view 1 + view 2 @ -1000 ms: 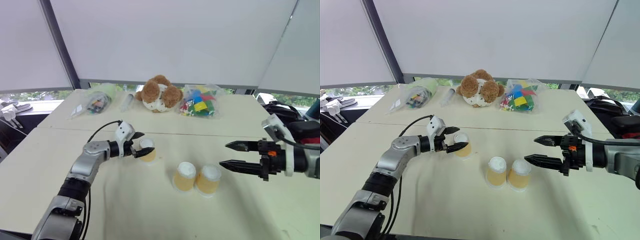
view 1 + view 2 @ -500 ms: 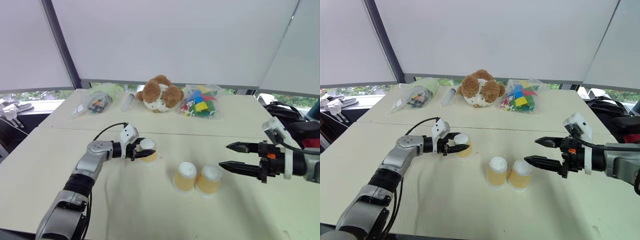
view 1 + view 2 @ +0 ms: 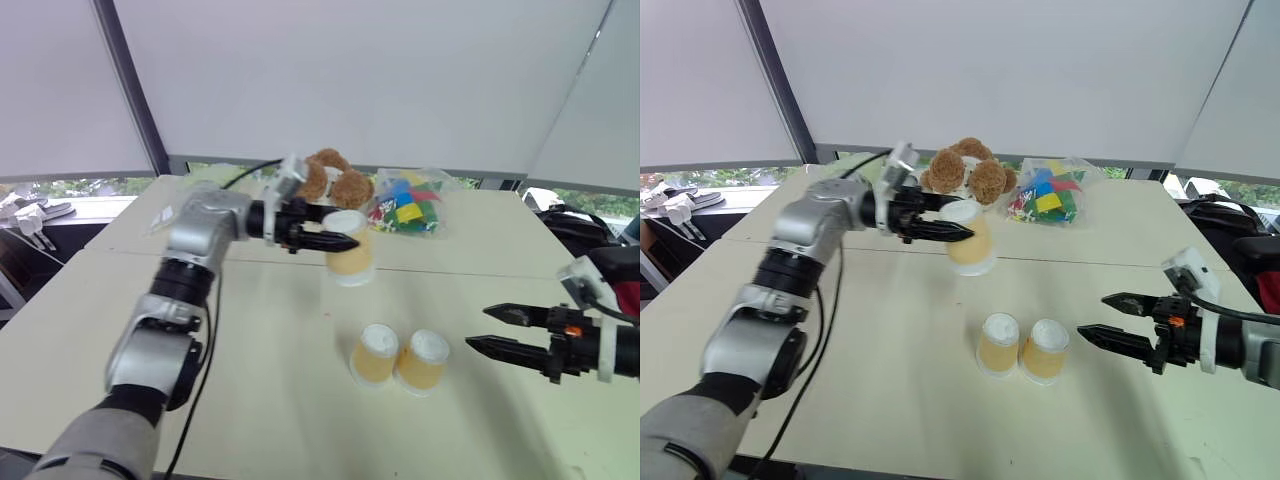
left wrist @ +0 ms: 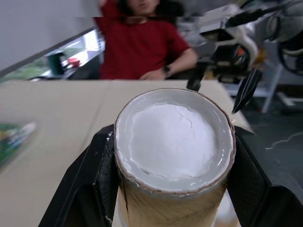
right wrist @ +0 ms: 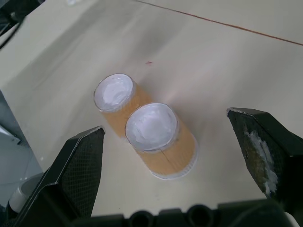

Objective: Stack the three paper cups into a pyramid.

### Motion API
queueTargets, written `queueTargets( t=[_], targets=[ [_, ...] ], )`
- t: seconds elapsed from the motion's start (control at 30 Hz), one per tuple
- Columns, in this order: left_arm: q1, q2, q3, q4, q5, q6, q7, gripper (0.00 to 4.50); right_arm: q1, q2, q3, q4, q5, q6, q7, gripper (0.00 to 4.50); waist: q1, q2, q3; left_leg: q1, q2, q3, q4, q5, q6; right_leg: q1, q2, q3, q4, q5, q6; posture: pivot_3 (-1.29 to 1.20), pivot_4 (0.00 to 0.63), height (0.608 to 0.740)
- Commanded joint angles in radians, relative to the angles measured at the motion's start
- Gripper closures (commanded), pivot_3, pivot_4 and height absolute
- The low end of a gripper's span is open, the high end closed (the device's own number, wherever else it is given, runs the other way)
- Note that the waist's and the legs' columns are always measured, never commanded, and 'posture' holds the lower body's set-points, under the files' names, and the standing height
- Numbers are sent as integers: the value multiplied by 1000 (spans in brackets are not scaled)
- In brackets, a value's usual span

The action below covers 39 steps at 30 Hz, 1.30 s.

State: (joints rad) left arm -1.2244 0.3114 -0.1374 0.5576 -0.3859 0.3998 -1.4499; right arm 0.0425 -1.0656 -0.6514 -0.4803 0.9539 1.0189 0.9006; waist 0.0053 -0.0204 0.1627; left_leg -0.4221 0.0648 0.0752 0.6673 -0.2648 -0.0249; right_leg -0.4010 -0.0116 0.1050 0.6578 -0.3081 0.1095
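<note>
Left wrist view: blurred person [image 4: 142, 42] behind cup [image 4: 173, 142]

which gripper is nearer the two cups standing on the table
Right. The right gripper, jaws open, hangs beside the two cups. The left gripper is raised above and behind them, gripping the third cup.

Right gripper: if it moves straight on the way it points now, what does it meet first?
Probably the nearer of the two standing cups; the open right gripper points at it, and the table between looks free.
</note>
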Motion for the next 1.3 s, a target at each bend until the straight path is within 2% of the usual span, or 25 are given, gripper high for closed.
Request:
queueTargets(
  t=[0.03, 0.2, 0.43, 0.97, 1.03, 1.1, 1.13, 1.3],
  targets=[
    [-26, -63, -34, 28, 28, -80, -34, 2082, 33, 4, -96, -88, 47, 31, -22, 0, -1, 0, 0, 0, 0, 0, 0, 0, 0, 0, 0, 0, 0, 0, 0, 0, 150, 740],
    [-34, -178, -64, 137, 69, -160, -38, 2082, 102, 71, -184, -177, 125, 73, -101, 0, -17, 0, 0, 0, 0, -1, 0, 0, 0, 0, 0, 0, 0, 0, 0, 0, 150, 740],
    [-21, -239, -95, 208, 134, -265, -73, 2082, 137, 98, -199, -222, 182, 69, -184, 0, -19, 0, 0, 0, 0, -1, 0, 0, 0, -1, 0, 0, 0, 0, 0, 0, 150, 740],
    [32, -249, -122, 208, 204, -311, -94, 2082, 103, 99, -64, -193, 159, -14, -251, 0, -17, 0, 0, -1, 0, -1, 0, 0, 0, 0, 0, 0, 0, 0, 0, 0, 150, 740],
    [44, -254, -121, 201, 206, -314, -83, 1027, 98, 97, -53, -187, 155, -23, -251, 0, -16, 0, 0, -1, 0, -1, 0, 0, 0, 0, 0, 0, 0, 0, 0, 0, 150, 740],
    [54, -257, -118, 192, 207, -311, -78, 217, 95, 95, -48, -184, 152, -30, -251, 0, -17, 0, 0, -1, 0, -1, 0, 0, 0, 0, 0, 0, 0, 0, 0, 0, 150, 740],
    [58, -257, -118, 187, 209, -314, -75, 94, 95, 94, -46, -183, 151, -32, -251, 0, -17, 0, 0, -1, 0, -1, 0, 0, 0, 0, 0, 0, 0, 0, 0, 0, 150, 740],
    [41, -259, -101, 176, 194, -287, -53, 94, 102, 94, -42, -182, 148, -40, -250, 0, -16, 0, 0, -1, 0, -1, 0, 0, 0, 0, 0, 0, 0, 0, 0, 0, 150, 740]
  ],
)
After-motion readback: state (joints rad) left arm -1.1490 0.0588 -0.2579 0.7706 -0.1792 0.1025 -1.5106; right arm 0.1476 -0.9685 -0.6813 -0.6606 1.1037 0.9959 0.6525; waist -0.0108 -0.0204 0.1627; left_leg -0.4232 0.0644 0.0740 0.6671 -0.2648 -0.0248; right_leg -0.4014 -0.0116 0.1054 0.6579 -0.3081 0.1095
